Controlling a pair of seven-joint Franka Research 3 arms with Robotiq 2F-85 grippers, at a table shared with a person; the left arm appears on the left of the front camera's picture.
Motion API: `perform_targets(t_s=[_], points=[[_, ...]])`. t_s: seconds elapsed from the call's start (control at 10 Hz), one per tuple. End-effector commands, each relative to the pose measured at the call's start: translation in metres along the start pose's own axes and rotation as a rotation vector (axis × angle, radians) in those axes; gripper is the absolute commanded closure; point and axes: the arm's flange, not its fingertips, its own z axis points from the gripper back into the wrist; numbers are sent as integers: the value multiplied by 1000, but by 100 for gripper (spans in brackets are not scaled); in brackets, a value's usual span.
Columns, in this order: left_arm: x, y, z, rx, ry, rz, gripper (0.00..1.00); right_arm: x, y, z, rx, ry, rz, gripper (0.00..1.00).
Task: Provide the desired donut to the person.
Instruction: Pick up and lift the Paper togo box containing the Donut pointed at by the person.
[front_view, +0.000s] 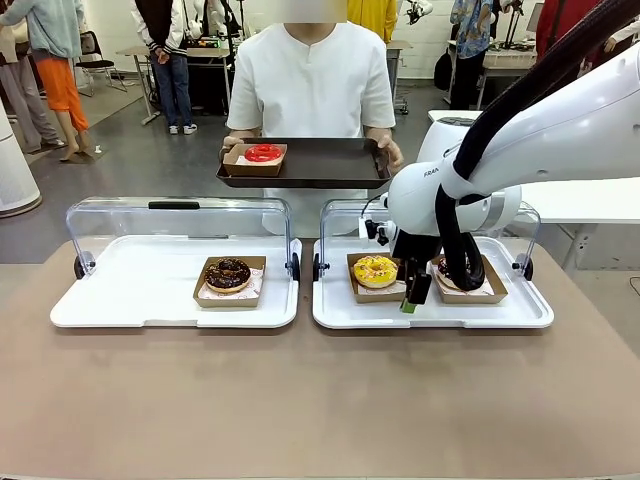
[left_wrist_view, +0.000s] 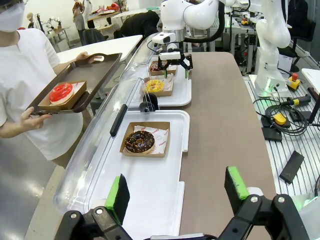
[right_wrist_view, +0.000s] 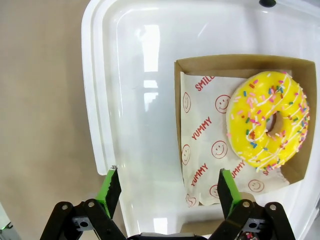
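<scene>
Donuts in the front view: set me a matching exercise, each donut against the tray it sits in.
1. red donut
2. chocolate donut
3. yellow donut

A. left white tray
B. right white tray, below the right gripper
C. dark tray held by the person

Pairs: 1-C, 2-A, 3-B.

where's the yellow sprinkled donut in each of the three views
Front view: yellow donut sits centre-right, in the right-hand white tray.
Left wrist view: upper middle, in the farther tray, beyond the chocolate donut.
Right wrist view: right side, close up.
Shared landmark: the brown cardboard box that holds it.
</scene>
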Motion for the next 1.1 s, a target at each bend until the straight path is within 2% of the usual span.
perform_targets(t_s=[0.0, 0.6, 0.7, 0.8, 0.9, 1.0], points=[[1, 0, 1, 6, -7, -5, 0, -3, -4, -6, -27, 27, 40, 0], [1, 0, 1, 6, -7, -5, 0, -6, -7, -12, -25, 51, 51, 0], [1, 0, 1, 6, -7, -5, 0, -7, -8, -12, -22, 49, 51, 8], [1, 0, 1, 6, -7, -5, 0, -7, -8, -13, -18, 49, 50, 9], [1, 0, 1, 6, -7, -5, 0, -7, -8, -14, -16, 50, 50, 18], [1, 0, 1, 6, -7, -5, 0, -7, -8, -15, -15, 51, 53, 19]])
